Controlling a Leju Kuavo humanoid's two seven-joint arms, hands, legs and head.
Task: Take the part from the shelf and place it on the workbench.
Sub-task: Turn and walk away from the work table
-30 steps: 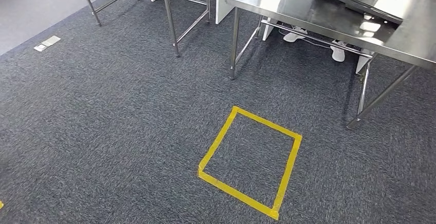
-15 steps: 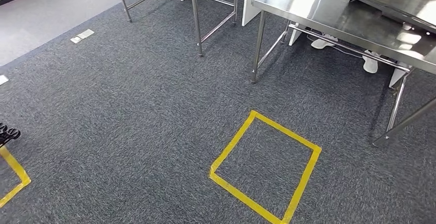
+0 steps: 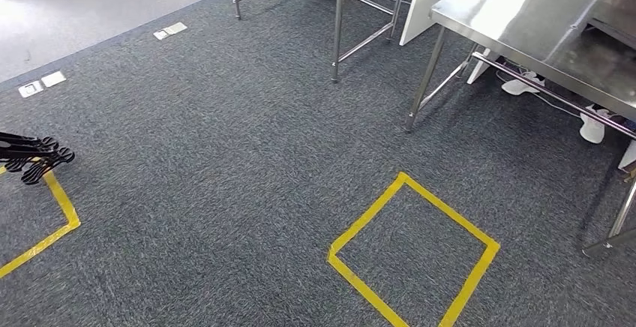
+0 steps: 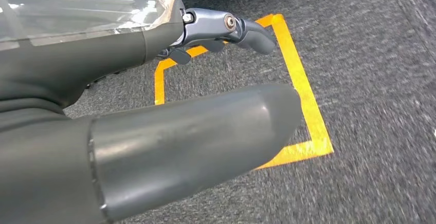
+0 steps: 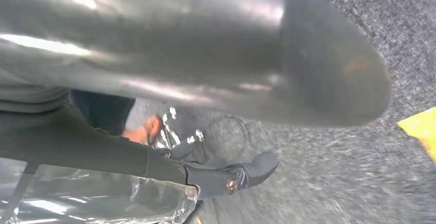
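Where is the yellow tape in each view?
Head view: a full tape square low and centre-right; a second tape corner at the left edge.
Left wrist view: a tape outline on the floor beyond the left hand, partly hidden by it. I cannot tell which square it is.
Right wrist view: a small tape piece at the edge, past the right hand.
Shared landmark: the grey carpet.

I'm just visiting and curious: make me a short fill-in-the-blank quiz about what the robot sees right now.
1. The tape square on the carpet is coloured ____.
2. The floor under the steel table is covered with grey ____.
3. Under that table, a pair of ____ shoes shows.
4. The left hand hangs above a square of yellow ____ on the carpet.

Missing words: yellow; carpet; white; tape
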